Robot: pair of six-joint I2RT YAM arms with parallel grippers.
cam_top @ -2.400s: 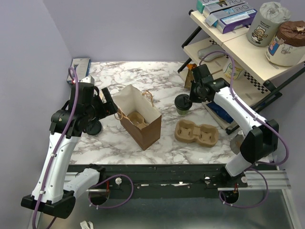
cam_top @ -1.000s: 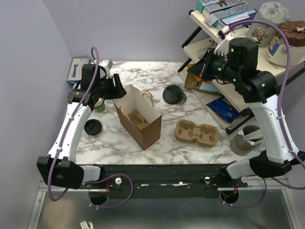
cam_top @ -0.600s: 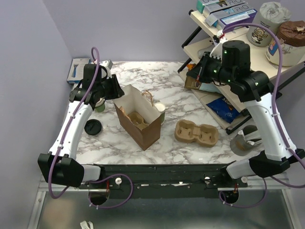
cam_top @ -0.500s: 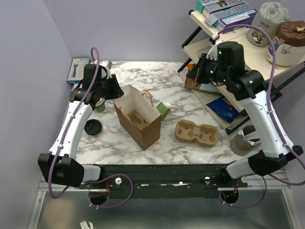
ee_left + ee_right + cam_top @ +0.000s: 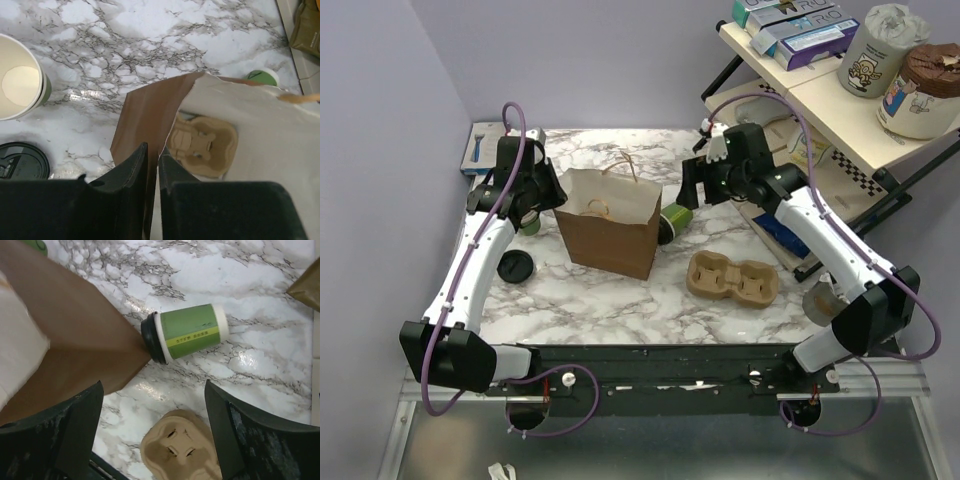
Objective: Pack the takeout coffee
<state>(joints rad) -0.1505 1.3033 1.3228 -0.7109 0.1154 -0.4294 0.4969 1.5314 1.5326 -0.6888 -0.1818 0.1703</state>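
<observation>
the takeout coffee has dropped from the right gripper, now spread wide. it lies tipped against the paper bag, not inside. the left gripper seemingly pinches the bag's edge. needs regrasping.

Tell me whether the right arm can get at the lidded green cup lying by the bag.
Probably yes. The takeout coffee lies on its side on the marble table, below the open right pincer, nothing between them. Its lid end is up against the brown bag, which may crowd the grasp.
</observation>
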